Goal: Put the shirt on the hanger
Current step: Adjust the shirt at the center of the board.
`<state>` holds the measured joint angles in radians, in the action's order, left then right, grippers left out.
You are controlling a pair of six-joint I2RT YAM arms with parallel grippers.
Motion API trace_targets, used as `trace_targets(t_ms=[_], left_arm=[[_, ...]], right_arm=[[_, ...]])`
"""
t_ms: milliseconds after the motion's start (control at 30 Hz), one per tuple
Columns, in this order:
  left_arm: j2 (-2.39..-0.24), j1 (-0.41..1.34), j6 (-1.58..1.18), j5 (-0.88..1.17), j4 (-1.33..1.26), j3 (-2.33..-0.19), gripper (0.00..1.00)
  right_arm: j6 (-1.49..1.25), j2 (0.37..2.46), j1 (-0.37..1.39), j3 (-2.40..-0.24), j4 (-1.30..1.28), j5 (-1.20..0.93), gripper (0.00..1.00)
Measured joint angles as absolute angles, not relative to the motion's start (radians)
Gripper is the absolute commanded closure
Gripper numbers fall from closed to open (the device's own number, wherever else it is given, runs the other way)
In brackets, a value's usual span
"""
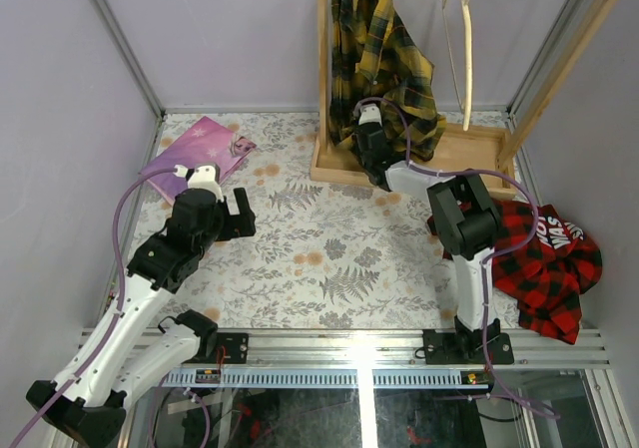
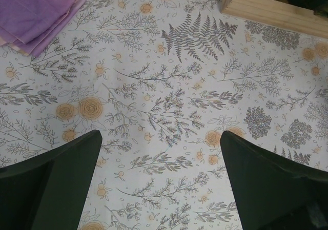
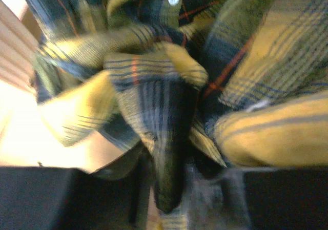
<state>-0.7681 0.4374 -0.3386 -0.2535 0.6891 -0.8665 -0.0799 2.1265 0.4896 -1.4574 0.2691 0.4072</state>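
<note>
The yellow-and-black plaid shirt (image 1: 381, 54) hangs from the top rail of the wooden rack, its lower part bunched above the rack's base. My right gripper (image 1: 368, 119) reaches into that lower part. In the blurred right wrist view, a dark striped fold of the shirt (image 3: 164, 138) runs down between the jaws, and the right gripper (image 3: 169, 189) is opening around it. The hanger is hidden under the shirt's shoulders. My left gripper (image 1: 240, 214) hovers over the floral tablecloth, well left of the rack. It stands wide open and holds nothing (image 2: 161, 153).
A cream curved hanger (image 1: 461, 49) hangs bare on the rail to the right of the shirt. The rack's wooden base (image 1: 469, 149) (image 2: 271, 7) stands at the back. A purple cloth (image 1: 200, 149) (image 2: 41, 9) lies at back left. A red-and-black plaid garment (image 1: 544, 258) lies on the right.
</note>
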Motion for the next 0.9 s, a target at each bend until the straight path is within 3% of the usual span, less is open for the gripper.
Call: trace_targets(t_ms=[100,267,567,733,900], left_arm=[[-0.773,0.437,-0.339,-0.253,0.689,-0.867,0.0],[-0.781,0.437,-0.339,-0.253,0.689,-0.867,0.0],[-0.787,0.437,-0.338,-0.253,0.689,-0.867,0.0],[-0.804,0.437,-0.338,-0.264,0.69,-0.867,0.0],[-0.847,0.437,-0.339,-0.29,0.701,-0.884,0.0]], right_arm=[[-0.064,2.09,0.484,-1.396,0.266,0.41,0.38],[-0.046,1.963,0.484,-1.303,0.246,0.391,0.24],[-0.079,1.641,0.511,-1.077,0.229,0.295,0.16],[-0.143,1.517,0.58,-0.944,0.179,0.262,0.02],[-0.241,1.414,0.607,-0.881,0.032,0.228,0.01]])
